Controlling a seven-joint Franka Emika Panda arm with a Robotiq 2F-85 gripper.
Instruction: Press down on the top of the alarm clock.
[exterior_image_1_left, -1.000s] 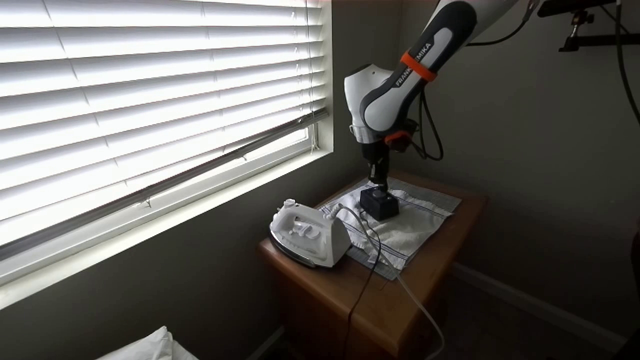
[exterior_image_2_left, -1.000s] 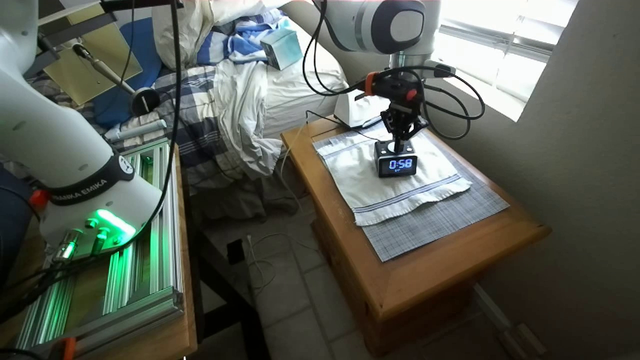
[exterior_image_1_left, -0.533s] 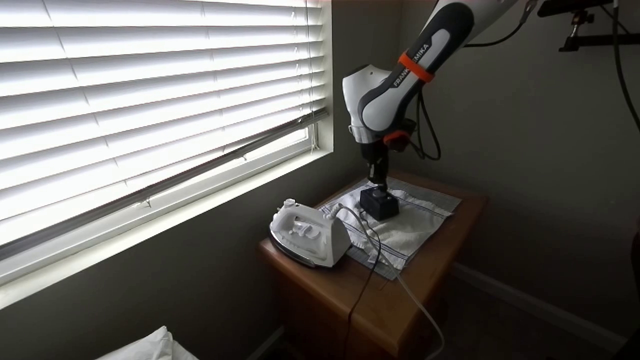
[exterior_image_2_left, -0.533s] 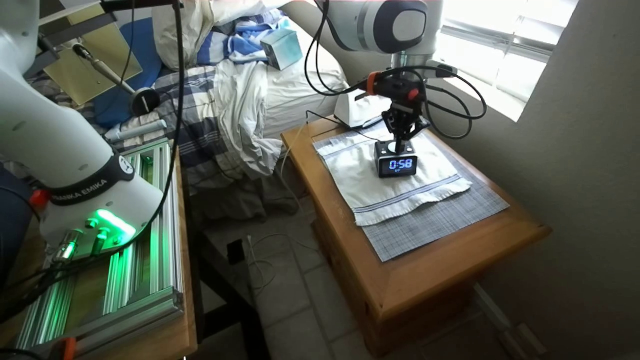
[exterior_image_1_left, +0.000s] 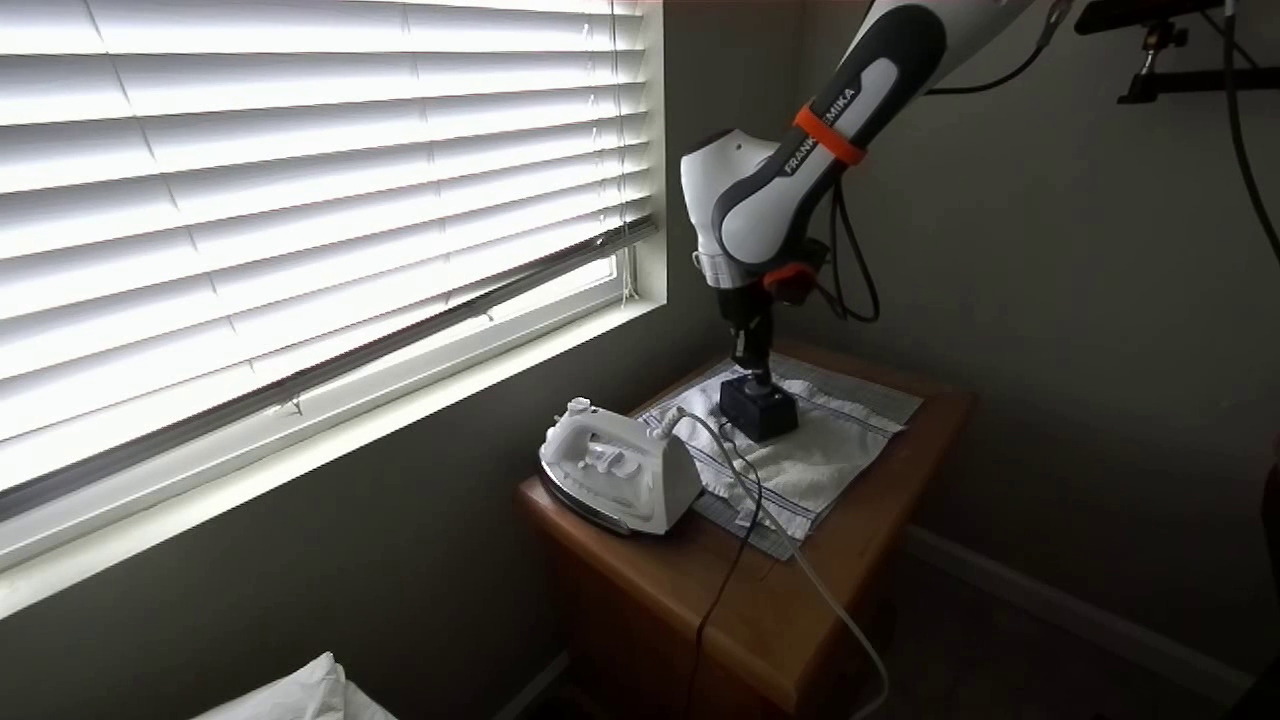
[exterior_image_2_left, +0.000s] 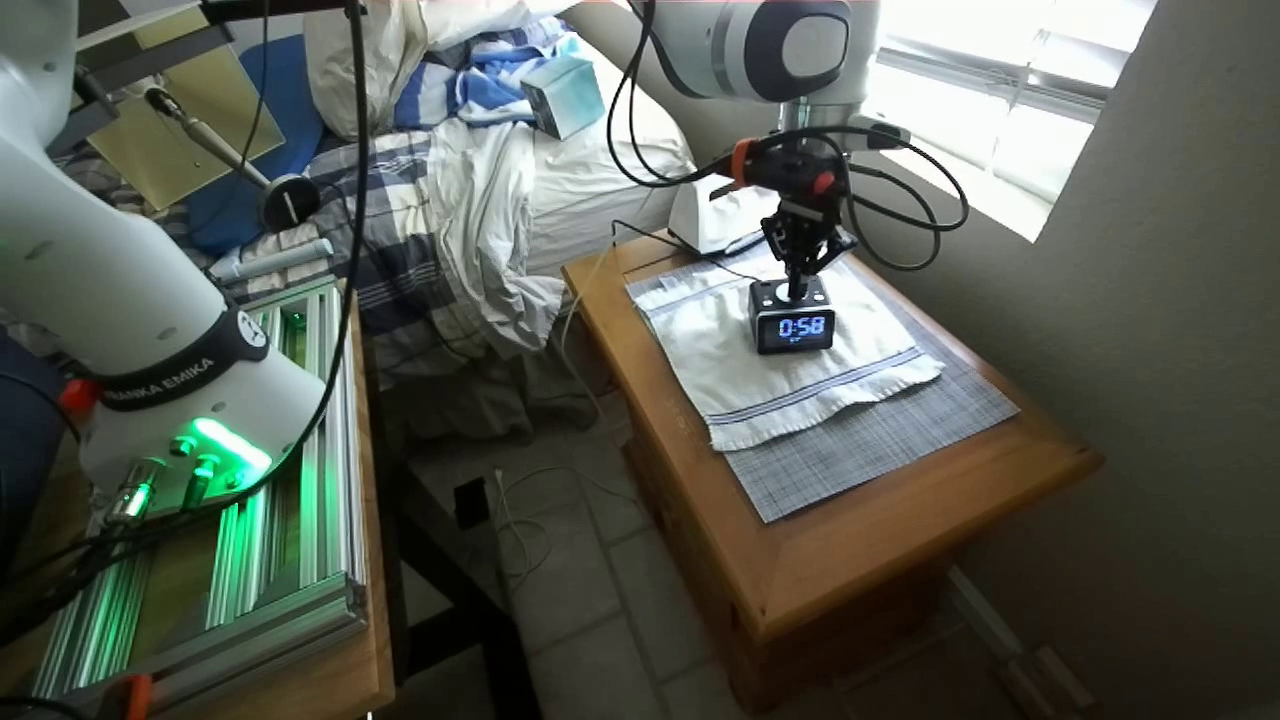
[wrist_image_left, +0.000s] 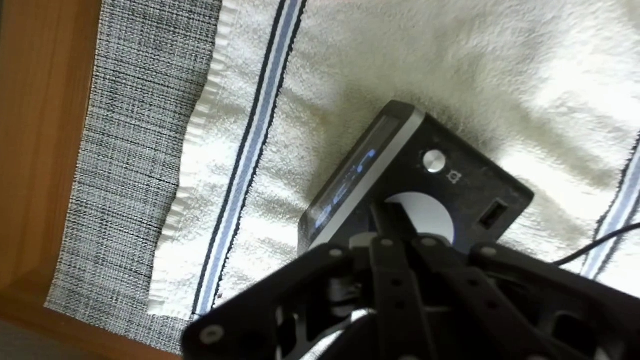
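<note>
The alarm clock, a small black box, sits upright on a white towel in both exterior views (exterior_image_1_left: 760, 412) (exterior_image_2_left: 795, 332). Its lit display reads 0:58. The wrist view shows its flat black top (wrist_image_left: 407, 177) with a round white button (wrist_image_left: 431, 215), a small silver knob and a slot. My gripper points down with its fingers together and nothing between them. Its tips (wrist_image_left: 395, 220) lie over the button's edge and hide part of it. In both exterior views the gripper (exterior_image_1_left: 760, 376) (exterior_image_2_left: 797, 290) is at the clock's top; I cannot tell contact from a tiny gap.
A white iron (exterior_image_1_left: 615, 475) with a pale cord (exterior_image_1_left: 830, 600) stands beside the clock at the nightstand's end. The towel (exterior_image_2_left: 690, 370) and grey mat (exterior_image_2_left: 870, 475) lie on the wooden nightstand (exterior_image_2_left: 900, 530). A window with blinds (exterior_image_1_left: 330, 200) and walls border it.
My gripper has stayed at the same height and shifted a little toward the window side over the last half second. The clock, its display reading and the iron have not moved.
</note>
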